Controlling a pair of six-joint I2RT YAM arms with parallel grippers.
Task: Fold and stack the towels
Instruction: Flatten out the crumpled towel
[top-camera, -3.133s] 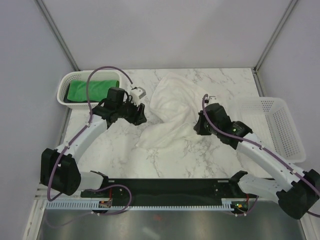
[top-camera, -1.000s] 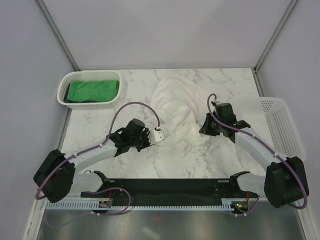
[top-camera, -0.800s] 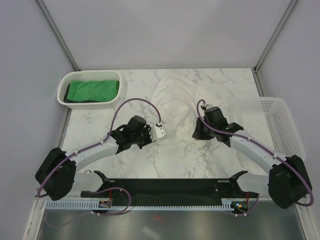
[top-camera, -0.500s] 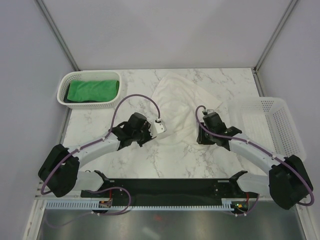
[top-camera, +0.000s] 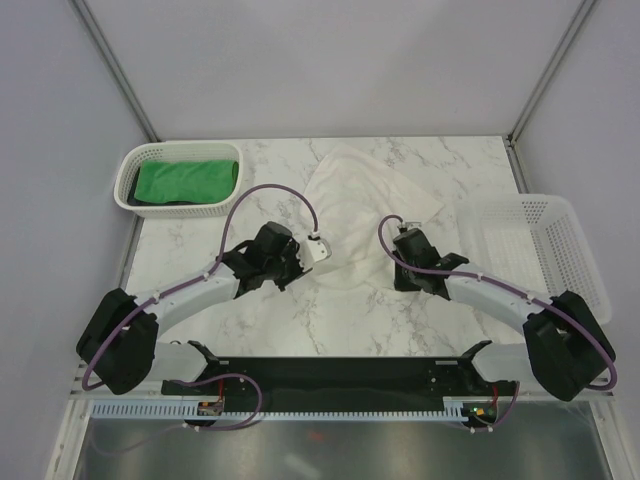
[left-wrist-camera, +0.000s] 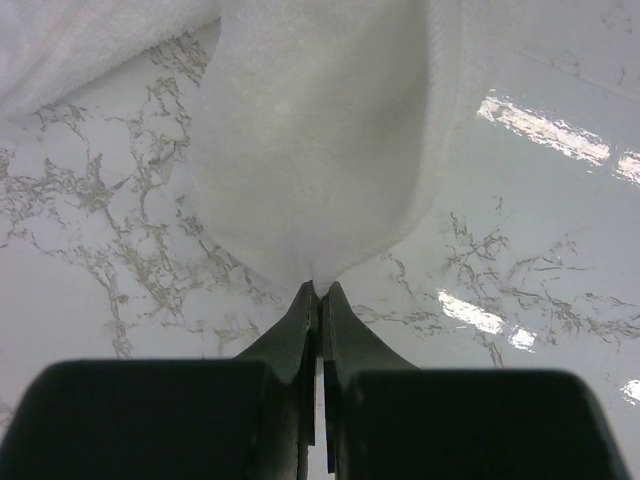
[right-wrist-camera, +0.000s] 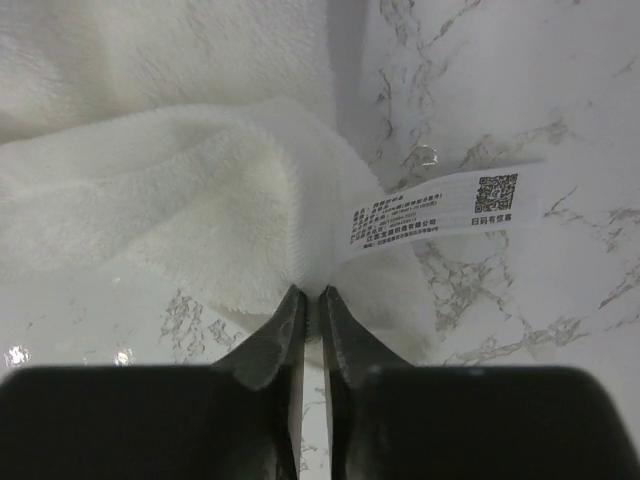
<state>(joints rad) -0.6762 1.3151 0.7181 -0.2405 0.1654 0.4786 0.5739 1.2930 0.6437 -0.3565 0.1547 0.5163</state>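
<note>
A white towel (top-camera: 352, 215) lies spread and rumpled on the marble table, from the back centre toward the front. My left gripper (left-wrist-camera: 319, 290) is shut on a near corner of the white towel (left-wrist-camera: 320, 150), which hangs away from the pinch in a smooth fold. My right gripper (right-wrist-camera: 312, 293) is shut on another near corner of the white towel (right-wrist-camera: 180, 210), just beside its printed label (right-wrist-camera: 440, 210). In the top view the left gripper (top-camera: 318, 252) and right gripper (top-camera: 397, 245) sit at the towel's near edge. A green towel (top-camera: 185, 180) lies in the left basket.
A white basket (top-camera: 132, 165) stands at the back left, holding the green towel. An empty white basket (top-camera: 540, 250) stands at the right edge. Bare marble (top-camera: 340, 320) runs between the towel and the arm bases.
The right gripper moved down to the towel's near corner, opened briefly and shut on it. The left gripper shut on its corner, then shifted slightly back and right.
</note>
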